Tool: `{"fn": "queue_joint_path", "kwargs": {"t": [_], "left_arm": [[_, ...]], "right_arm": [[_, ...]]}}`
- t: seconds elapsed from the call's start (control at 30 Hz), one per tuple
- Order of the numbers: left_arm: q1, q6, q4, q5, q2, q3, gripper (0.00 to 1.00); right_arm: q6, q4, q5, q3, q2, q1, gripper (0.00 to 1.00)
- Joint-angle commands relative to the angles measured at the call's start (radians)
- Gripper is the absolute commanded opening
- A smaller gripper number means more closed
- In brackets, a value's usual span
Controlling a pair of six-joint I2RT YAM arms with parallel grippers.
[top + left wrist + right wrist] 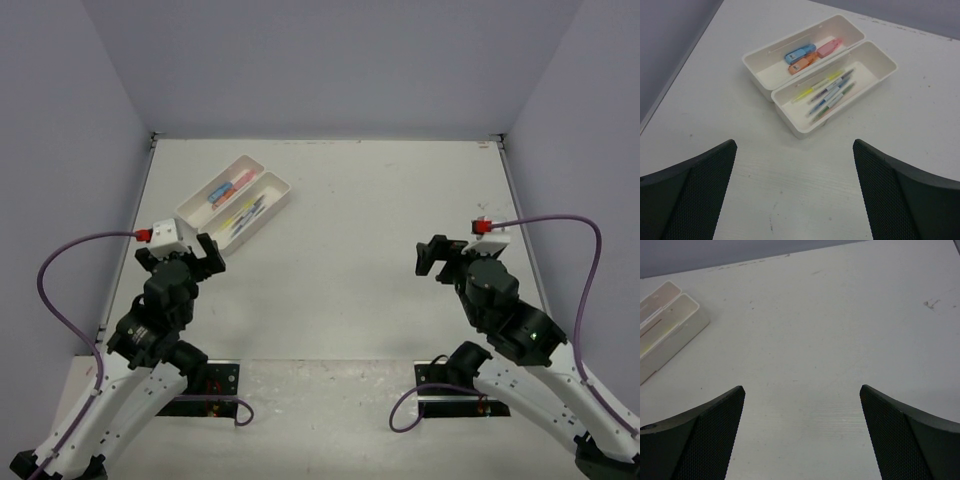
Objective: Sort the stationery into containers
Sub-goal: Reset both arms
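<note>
Sitting side by side, two white trays are touching at the far left of the table (380, 220). The farther tray (771, 70) is holding a blue marker (800, 53), an orange marker (801, 64) and a pink marker (829, 47). The nearer tray (867, 67) is holding the thin pens (830, 92). The left claw (794, 145) is hanging wide open near them, gripping nothing. The right claw (802, 387) is hanging wide open too, well apart.
</note>
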Motion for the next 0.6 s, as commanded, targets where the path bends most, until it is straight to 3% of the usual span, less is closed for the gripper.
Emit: {"fn": "queue_joint_path", "kwargs": {"t": [0.0,0.57], "left_arm": [[0.007,-0.004,0.05,0.009,-0.006,0.0,1.0],[0.034,0.032,0.078,0.028,-0.036,-0.01,1.0]], "right_arm": [[0.003,0.053,0.023,-0.003,0.009,-0.002,0.99],[0.006,0.055,0.041,-0.024,-0.031,-0.002,0.99]]}}
